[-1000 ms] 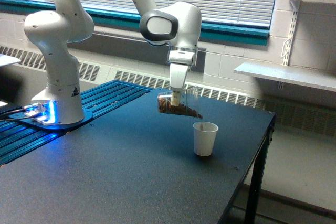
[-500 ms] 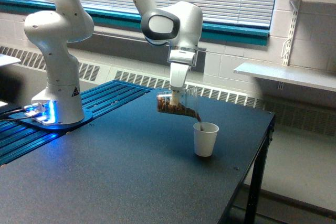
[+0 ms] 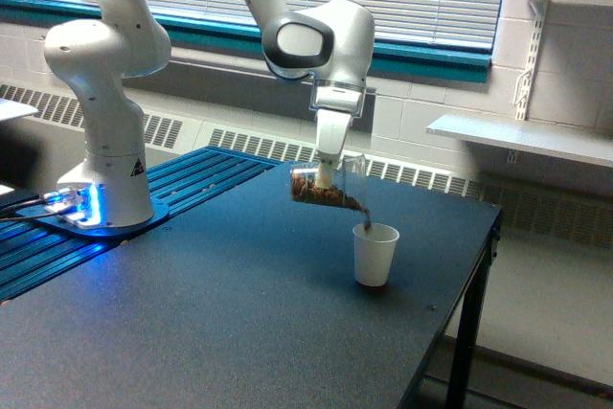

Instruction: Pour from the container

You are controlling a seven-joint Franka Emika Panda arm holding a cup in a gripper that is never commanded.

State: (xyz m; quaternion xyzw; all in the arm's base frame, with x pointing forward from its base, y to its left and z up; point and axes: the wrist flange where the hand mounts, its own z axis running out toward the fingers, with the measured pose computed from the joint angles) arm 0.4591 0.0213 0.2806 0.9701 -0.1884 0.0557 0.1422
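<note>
My claw [image 3: 327,177] is clamped on the container [image 3: 324,189], a small clear cup with brown granular bits showing through its wall. I hold it tipped far over, nearly on its side, with its mouth pointing toward the exterior view's right and slightly down. It hangs in the air above the desk [image 3: 211,323], just up and to the exterior view's left of the white paper cup [image 3: 374,254]. A thin brown stream of bits runs from the container's lower lip down into the paper cup's open top. The paper cup stands upright on the dark desk, near its right edge. My white base [image 3: 105,155] sits far off at the exterior view's left, on a blue-lit slatted surface [image 3: 182,184].
</note>
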